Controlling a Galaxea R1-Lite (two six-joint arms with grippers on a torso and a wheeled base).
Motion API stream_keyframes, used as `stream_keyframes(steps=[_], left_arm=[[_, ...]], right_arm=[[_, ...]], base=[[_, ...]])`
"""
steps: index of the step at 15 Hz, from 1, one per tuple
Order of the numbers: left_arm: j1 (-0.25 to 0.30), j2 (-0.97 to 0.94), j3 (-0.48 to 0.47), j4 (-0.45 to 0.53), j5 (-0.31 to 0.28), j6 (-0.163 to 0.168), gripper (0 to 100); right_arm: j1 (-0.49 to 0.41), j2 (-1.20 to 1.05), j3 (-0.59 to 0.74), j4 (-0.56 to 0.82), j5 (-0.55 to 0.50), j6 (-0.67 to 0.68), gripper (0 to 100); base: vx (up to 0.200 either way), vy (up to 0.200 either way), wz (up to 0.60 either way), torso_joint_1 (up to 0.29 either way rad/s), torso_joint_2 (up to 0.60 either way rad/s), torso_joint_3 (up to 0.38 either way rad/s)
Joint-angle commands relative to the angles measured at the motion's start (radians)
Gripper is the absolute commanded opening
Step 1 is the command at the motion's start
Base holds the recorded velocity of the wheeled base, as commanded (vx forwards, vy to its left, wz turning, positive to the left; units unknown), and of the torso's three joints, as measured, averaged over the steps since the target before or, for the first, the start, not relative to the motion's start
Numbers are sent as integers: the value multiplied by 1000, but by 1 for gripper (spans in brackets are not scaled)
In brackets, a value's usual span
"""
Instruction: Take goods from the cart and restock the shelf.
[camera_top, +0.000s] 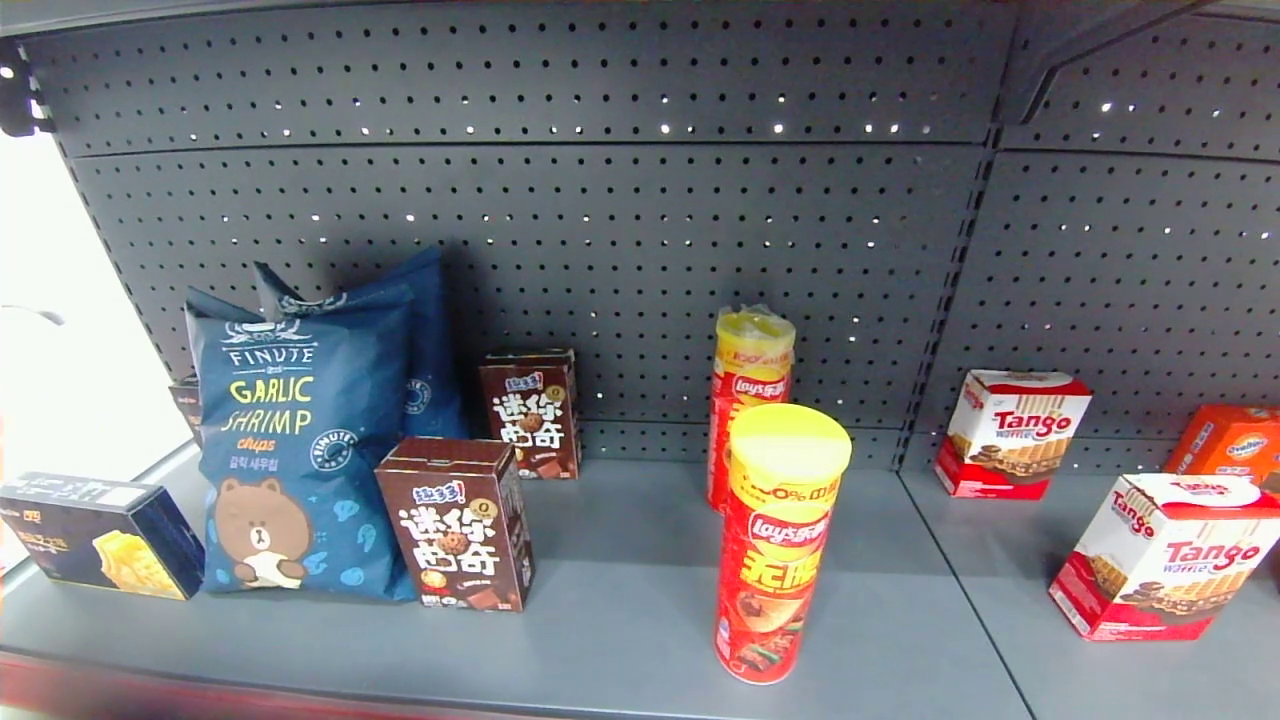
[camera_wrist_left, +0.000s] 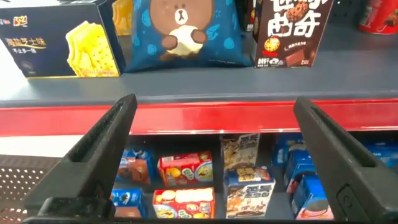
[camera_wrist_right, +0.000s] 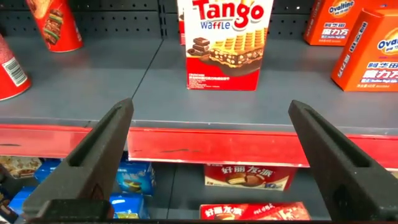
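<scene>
The grey shelf (camera_top: 640, 590) holds two blue garlic shrimp chips bags (camera_top: 300, 450), two brown cookie boxes (camera_top: 460, 525), a navy cracker box (camera_top: 100, 535), two red chip cans (camera_top: 780, 540) and white-and-red waffle boxes (camera_top: 1165, 555). My left gripper (camera_wrist_left: 214, 102) is open and holds nothing. It hangs just in front of the shelf's red front edge (camera_wrist_left: 211, 118), below a chips bag (camera_wrist_left: 180, 31) and a cookie box (camera_wrist_left: 289, 31). My right gripper (camera_wrist_right: 210, 104) is open too, in front of the red edge (camera_wrist_right: 217, 146), below a waffle box (camera_wrist_right: 227, 43).
Orange boxes (camera_wrist_right: 373, 50) stand beside the waffle box at the far right of the shelf. A lower shelf under the red edge carries several snack boxes (camera_wrist_left: 186, 186) and red packs (camera_wrist_right: 245, 177). Bare shelf floor lies between the cookie boxes and the cans.
</scene>
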Motion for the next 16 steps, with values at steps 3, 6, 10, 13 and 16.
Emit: stream_keyframes(steps=[3, 6, 10, 13, 16], left_arm=[[0, -5, 0, 0, -10, 13, 100], [0, -5, 0, 0, -5, 9, 100], [0, -5, 0, 0, -4, 5, 100], [0, -5, 0, 0, 1, -4, 100], [0, -5, 0, 0, 2, -4, 100]], right_arm=[[0, 0, 0, 0, 0, 0, 100], [0, 0, 0, 0, 3, -2, 100], [0, 0, 0, 0, 3, -3, 100], [0, 0, 0, 0, 3, 0, 100], [0, 0, 0, 0, 3, 0, 100]], base=[[-200, 0, 0, 10, -1, -1], [0, 0, 0, 0, 0, 0], [0, 0, -150, -1, -1, -1], [0, 0, 0, -53, 170, 110], [0, 0, 0, 0, 0, 0]])
